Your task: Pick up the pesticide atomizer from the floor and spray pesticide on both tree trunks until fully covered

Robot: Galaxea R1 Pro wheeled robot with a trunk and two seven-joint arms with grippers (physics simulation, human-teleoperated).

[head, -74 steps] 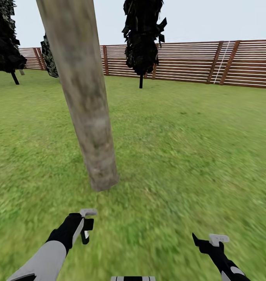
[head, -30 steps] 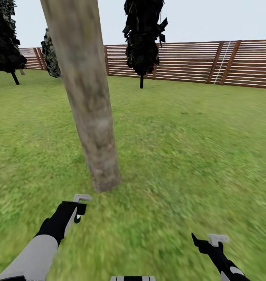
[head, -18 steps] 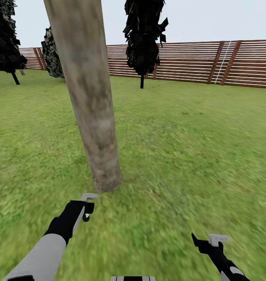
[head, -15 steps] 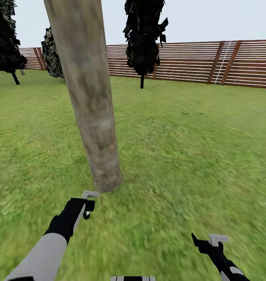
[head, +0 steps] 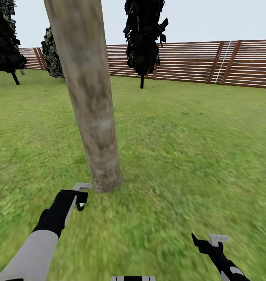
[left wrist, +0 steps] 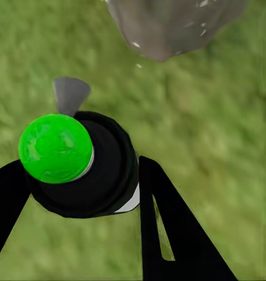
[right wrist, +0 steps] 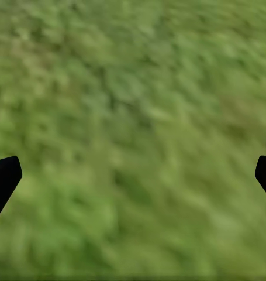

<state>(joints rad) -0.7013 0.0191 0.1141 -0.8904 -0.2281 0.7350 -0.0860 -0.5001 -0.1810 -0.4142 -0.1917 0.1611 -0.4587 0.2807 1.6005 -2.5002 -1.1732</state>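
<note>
We see our left gripper (left wrist: 80,187) clamped around the pesticide atomizer (left wrist: 80,164), low left of frame, near the tree trunk (head: 94,117) base; our right gripper (right wrist: 133,175) hangs wide over the floor (head: 179,156)

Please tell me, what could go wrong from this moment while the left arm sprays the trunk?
1. The left gripper holds the pesticide atomizer low, near the foot of the tree trunk. The white specks sit only there, so the higher part may stay uncovered.
2. The gripper is close to the trunk and could bump it.
3. The right gripper hangs open over the grass, giving no help if the atomizer slips.
</note>
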